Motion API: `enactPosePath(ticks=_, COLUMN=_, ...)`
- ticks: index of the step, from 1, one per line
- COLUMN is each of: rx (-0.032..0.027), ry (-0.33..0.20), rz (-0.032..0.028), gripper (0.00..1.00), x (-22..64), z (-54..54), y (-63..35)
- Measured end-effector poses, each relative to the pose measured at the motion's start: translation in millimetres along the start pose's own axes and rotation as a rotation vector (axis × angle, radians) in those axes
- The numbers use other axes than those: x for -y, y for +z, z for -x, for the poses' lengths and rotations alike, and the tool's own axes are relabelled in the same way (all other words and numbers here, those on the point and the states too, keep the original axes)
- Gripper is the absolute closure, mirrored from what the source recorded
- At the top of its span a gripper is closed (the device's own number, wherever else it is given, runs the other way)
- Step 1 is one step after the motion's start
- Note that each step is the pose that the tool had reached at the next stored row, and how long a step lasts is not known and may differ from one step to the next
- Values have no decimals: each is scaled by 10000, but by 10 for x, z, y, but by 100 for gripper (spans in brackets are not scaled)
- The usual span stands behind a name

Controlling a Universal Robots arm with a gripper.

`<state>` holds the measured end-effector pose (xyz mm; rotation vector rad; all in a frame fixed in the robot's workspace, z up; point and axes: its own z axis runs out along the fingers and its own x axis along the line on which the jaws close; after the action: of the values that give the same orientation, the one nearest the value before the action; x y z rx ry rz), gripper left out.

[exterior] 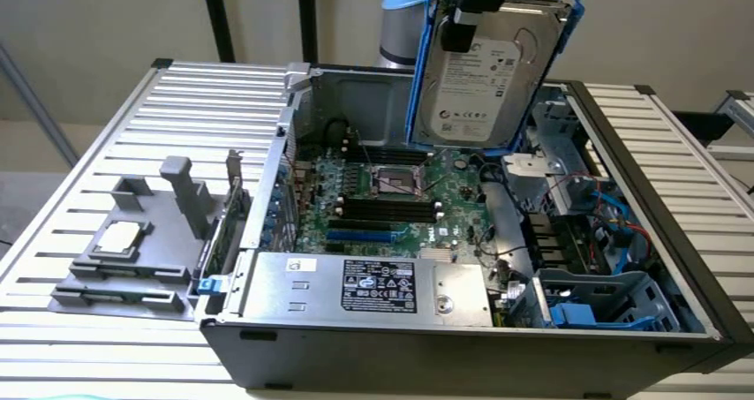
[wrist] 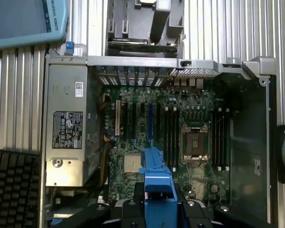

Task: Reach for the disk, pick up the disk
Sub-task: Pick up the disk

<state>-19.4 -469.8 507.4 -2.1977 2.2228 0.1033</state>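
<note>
The disk point(exterior: 489, 73), a silver-grey hard drive with a white label and blue side rails, hangs on edge, high above the back of the open computer case point(exterior: 471, 347). My gripper point(exterior: 471, 16) is shut on it from above, with a black finger point(exterior: 457, 33) lying over the top of its labelled face. In the wrist view the disk's blue rail point(wrist: 156, 173) sticks out edge-on between my black fingers point(wrist: 128, 209), my gripper point(wrist: 157, 209) closed around it, over the motherboard point(wrist: 180, 142).
In the case are the motherboard point(exterior: 383, 201), a silver power supply box with a sticker point(exterior: 365, 285) and a blue drive cage point(exterior: 601, 303). A grey fixture holding a square CPU chip point(exterior: 120, 238) stands on the slatted table point(exterior: 177, 117). Beside the case lie a keyboard point(wrist: 14, 190) and a pendant point(wrist: 28, 21).
</note>
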Motion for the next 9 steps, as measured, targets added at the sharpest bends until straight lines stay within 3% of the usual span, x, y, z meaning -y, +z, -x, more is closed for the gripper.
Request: enactPosePath(ticks=9, rx=-2, ry=0, rz=13, gripper=67, x=297, z=-216, y=-50)
